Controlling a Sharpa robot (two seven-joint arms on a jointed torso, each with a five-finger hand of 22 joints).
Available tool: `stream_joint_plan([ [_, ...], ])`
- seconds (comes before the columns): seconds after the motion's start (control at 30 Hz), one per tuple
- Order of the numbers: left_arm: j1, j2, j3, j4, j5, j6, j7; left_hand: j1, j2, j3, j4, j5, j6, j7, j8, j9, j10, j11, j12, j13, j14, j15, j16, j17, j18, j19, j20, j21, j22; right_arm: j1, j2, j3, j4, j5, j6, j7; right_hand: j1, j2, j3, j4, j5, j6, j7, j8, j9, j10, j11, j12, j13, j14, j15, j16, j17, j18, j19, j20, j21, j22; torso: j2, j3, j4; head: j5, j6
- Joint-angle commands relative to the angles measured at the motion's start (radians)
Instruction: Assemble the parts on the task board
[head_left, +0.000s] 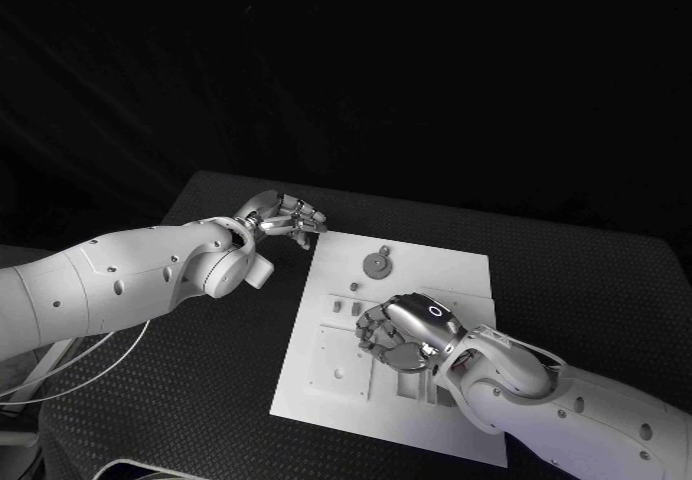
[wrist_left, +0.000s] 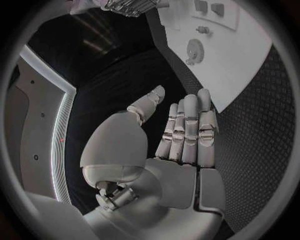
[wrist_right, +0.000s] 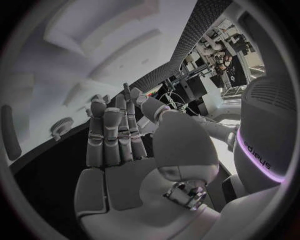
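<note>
Left robot hand empty, metallic fingers apart; right robot hand with fingers curled, above flat white task board (head_left: 447, 275).

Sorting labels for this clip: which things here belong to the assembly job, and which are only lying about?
Job: task board, white plate mid-table; gear-like part on it; small parts on it; left hand at the board's corner; right hand over the board.

Just there: black table; cables by the left arm.

Surface: black table (head_left: 577, 270), textured top.
Resting on it: white task board (head_left: 433, 270), flat, mid-table.
Beside board's left edge: bare table.
</note>
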Motion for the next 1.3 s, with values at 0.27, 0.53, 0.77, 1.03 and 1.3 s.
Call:
stream_joint_plan([
  [0.27, 0.001, 0.004, 0.001, 0.001, 0.006, 0.012, 0.008, -0.005, 0.005, -0.009, 0.000, 0.004, -0.007, -0.003, 0.002, -0.002, -0.004, 0.000, 0.004, -0.002, 0.007, 0.002, -0.005, 0.002, 0.036, 0.005, 0.000, -0.005, -0.002, -0.001, 0.015, -0.018, -0.019, -0.029, 0.030, 0.003, 0.003, 0.003, -0.001, 0.002, 0.006, 0.000, 0.003, 0.001, 0.002, 0.005, -0.002, -0.002, 0.001, -0.004, -0.006, 0.002, 0.002, 0.013, 0.000, -0.007, 0.001, 0.001, 0.000, 0.0007, -0.0009, 0.004, -0.008],
  [0.53, 0.001, 0.005, 0.001, 0.001, 0.006, 0.012, 0.008, -0.004, 0.004, -0.010, 0.000, 0.004, -0.007, -0.003, 0.002, -0.002, -0.005, 0.001, 0.004, -0.003, 0.006, 0.003, -0.006, 0.002, 0.036, 0.005, 0.000, -0.006, -0.002, -0.004, 0.023, -0.023, -0.030, -0.040, 0.030, -0.001, 0.003, 0.003, -0.001, 0.002, 0.006, 0.000, 0.003, 0.001, 0.002, 0.005, -0.001, -0.003, 0.001, -0.004, -0.006, 0.002, 0.002, 0.013, 0.000, -0.007, 0.001, 0.002, 0.001, 0.0016, -0.0013, 0.007, -0.010],
  [0.77, 0.001, 0.005, 0.001, 0.001, 0.006, 0.014, 0.008, -0.004, 0.005, -0.010, 0.000, 0.004, -0.007, -0.003, 0.002, -0.002, -0.006, 0.001, 0.003, -0.004, 0.006, 0.003, -0.006, 0.002, 0.036, 0.005, 0.001, -0.007, -0.002, -0.004, 0.023, -0.024, -0.034, -0.048, 0.029, -0.002, 0.003, 0.003, -0.002, 0.002, 0.006, 0.000, 0.003, 0.001, 0.002, 0.005, -0.001, -0.003, 0.001, -0.004, -0.006, 0.002, 0.002, 0.013, -0.001, -0.007, 0.001, 0.002, 0.000, 0.0011, -0.0005, 0.008, -0.012],
  [1.03, 0.001, 0.004, 0.001, 0.002, 0.006, 0.015, 0.007, -0.004, 0.005, -0.011, 0.000, 0.004, -0.007, -0.003, 0.002, -0.002, -0.007, 0.002, 0.003, -0.004, 0.006, 0.003, -0.007, 0.002, 0.036, 0.005, 0.001, -0.007, -0.002, -0.005, 0.021, -0.024, -0.037, -0.057, 0.028, -0.005, 0.004, 0.003, -0.002, 0.002, 0.006, -0.001, 0.003, 0.001, 0.002, 0.005, -0.001, -0.004, 0.001, -0.004, -0.006, 0.002, 0.003, 0.013, -0.001, -0.007, 0.001, 0.002, 0.000, 0.0009, -0.0006, 0.008, -0.013],
  [1.3, 0.001, 0.001, 0.001, 0.003, 0.006, 0.015, 0.007, -0.004, 0.005, -0.011, 0.000, 0.004, -0.008, -0.003, 0.002, -0.002, -0.007, 0.002, 0.003, -0.005, 0.006, 0.004, -0.007, 0.003, 0.036, 0.005, 0.001, -0.008, -0.003, -0.005, 0.021, -0.024, -0.041, -0.059, 0.027, -0.010, 0.004, 0.003, -0.002, 0.002, 0.006, -0.001, 0.003, 0.001, 0.002, 0.006, -0.001, -0.005, 0.001, -0.004, -0.006, 0.002, 0.003, 0.013, -0.001, -0.007, 0.001, 0.002, 0.000, 0.0010, -0.0014, 0.009, -0.013],
])
